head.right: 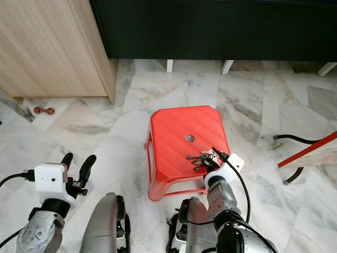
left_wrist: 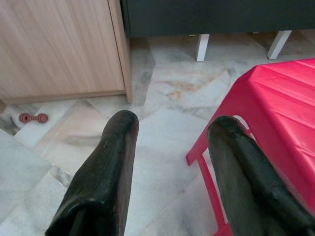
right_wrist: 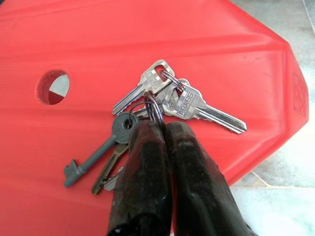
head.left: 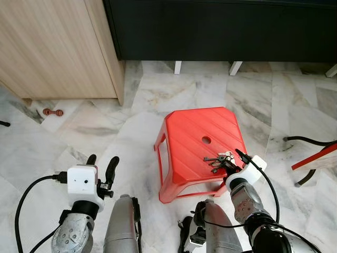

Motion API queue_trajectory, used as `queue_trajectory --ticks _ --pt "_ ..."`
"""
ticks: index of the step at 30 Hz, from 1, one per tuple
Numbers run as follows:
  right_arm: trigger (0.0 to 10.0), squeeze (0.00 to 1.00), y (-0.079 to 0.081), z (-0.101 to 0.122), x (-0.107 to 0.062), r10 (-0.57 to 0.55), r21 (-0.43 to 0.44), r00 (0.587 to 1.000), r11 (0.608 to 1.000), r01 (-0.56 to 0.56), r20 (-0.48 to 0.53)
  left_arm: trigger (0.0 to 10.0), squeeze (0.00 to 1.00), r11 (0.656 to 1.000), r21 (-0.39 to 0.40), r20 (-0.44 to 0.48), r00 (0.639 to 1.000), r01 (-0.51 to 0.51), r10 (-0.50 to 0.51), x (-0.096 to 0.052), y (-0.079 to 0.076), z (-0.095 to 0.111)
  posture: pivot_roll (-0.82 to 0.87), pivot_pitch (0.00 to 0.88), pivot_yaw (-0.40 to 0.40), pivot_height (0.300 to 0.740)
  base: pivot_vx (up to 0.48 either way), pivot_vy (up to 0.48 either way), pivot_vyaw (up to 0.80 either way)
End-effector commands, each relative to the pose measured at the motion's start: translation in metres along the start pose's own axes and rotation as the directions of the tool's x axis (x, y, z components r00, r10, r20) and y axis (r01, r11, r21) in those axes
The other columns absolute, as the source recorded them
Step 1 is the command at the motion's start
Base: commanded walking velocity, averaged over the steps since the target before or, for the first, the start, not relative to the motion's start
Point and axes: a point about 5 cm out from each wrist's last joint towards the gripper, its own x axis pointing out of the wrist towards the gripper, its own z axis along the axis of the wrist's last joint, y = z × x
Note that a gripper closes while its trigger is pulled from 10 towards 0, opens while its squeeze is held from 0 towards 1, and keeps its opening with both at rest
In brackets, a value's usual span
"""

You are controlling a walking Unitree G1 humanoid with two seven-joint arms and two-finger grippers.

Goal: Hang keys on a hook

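Head views: right gripper [head.left: 230,164] reaches the keys [head.left: 220,159] on the red stool [head.left: 195,142]; left gripper [head.left: 101,166] hangs well aside. Right wrist view: fingers [right_wrist: 147,162] pressed together, apparently pinching the ring. Left wrist view: fingers [left_wrist: 106,172] spread, holding nothing.

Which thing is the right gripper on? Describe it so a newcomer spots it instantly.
Find the red plastic stool on the marble floor before the dark cabinet. On its seat, near the round hole, lies a bunch of keys on a ring, the right gripper shut on that ring. It is the sole metal item there: silver flat keys plus one grey long-shank key.
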Motion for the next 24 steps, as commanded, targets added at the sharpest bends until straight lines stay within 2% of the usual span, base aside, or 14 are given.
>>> queue_trajectory --ticks 1,6,8,14,19,24 --pt "0.0 0.00 -0.010 -0.009 -0.004 -0.031 0.007 0.999 0.999 0.031 -0.026 10.0 0.00 1.000 0.010 -0.027 1.000 -0.004 0.004 -0.005 -0.001 -0.003 0.29 0.390 -0.106 0.635 0.000 0.000 0.00" --pt "0.0 0.00 0.003 -0.010 -0.003 0.060 -0.051 0.998 0.997 -0.062 -0.025 10.0 0.00 1.000 0.008 -0.030 1.000 -0.006 0.006 -0.001 -0.001 -0.007 0.28 0.368 -0.110 0.635 0.000 0.000 0.00" --pt "0.0 0.00 0.012 -0.010 -0.002 0.125 -0.075 0.992 0.989 -0.127 -0.029 10.0 0.00 1.000 0.008 -0.033 0.999 -0.008 0.008 0.003 -0.001 -0.010 0.27 0.348 -0.113 0.635 0.000 0.000 0.00" --pt "0.0 0.00 0.023 -0.009 -0.002 0.239 -0.127 0.971 0.962 -0.240 -0.026 10.0 0.00 1.000 0.011 -0.022 1.000 -0.016 0.016 0.012 0.000 -0.013 0.27 0.302 -0.121 0.635 0.000 0.000 0.00" --pt "0.0 0.00 0.020 -0.004 -0.003 0.259 -0.177 0.966 0.951 -0.253 0.006 10.0 0.00 1.000 0.014 -0.011 1.000 -0.023 0.023 0.023 0.004 -0.016 0.26 0.250 -0.125 0.635 0.000 0.000 0.00" --pt "0.0 0.00 0.015 0.004 -0.004 0.253 -0.190 0.966 0.952 -0.239 0.055 10.0 0.00 1.000 0.017 -0.013 1.000 -0.026 0.026 0.032 0.006 -0.022 0.26 0.199 -0.126 0.635 0.000 0.000 0.00"
